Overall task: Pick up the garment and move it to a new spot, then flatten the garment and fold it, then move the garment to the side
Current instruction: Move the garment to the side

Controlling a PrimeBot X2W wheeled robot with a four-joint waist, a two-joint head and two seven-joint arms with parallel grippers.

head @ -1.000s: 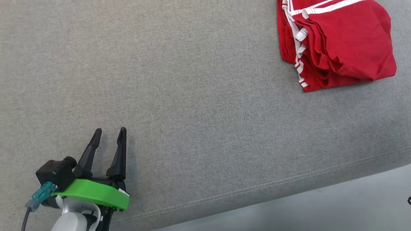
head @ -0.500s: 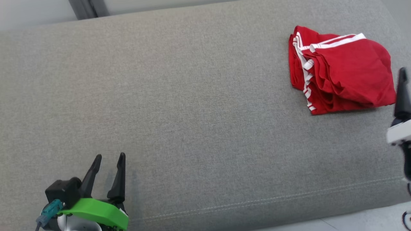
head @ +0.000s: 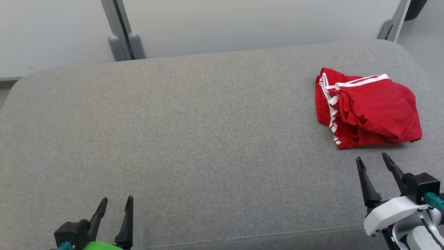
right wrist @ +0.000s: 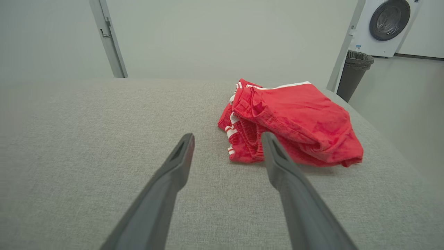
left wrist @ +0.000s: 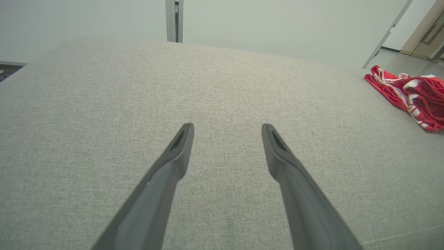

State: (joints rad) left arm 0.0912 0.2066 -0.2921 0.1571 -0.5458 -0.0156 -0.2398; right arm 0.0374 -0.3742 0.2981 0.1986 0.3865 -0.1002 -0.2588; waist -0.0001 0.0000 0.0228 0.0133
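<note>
1. As both arms sit low and empty, I log the garment (head: 367,111): red with white stripes, lying in stacked, rumpled layers at 2 o'clock on the grey cushion (head: 208,132), near its right end.
2. Left gripper (head: 117,198): at 7 o'clock, fingers moderately spread, holding nothing, well apart from the cloth.
3. Right gripper (head: 372,157): at 4 o'clock, fingers moderately spread, holding nothing, near the garment's closest edge but not touching it.
4. Step in hand, my judgement: the layered pile off to one side reads as already folded and set aside, though it is loose enough that I cannot rule out a pick-up not yet begun.
5. Next move: if set aside, keep both arms clear; if not, send the right gripper toward 12 o'clock and close on the near hem.
</note>
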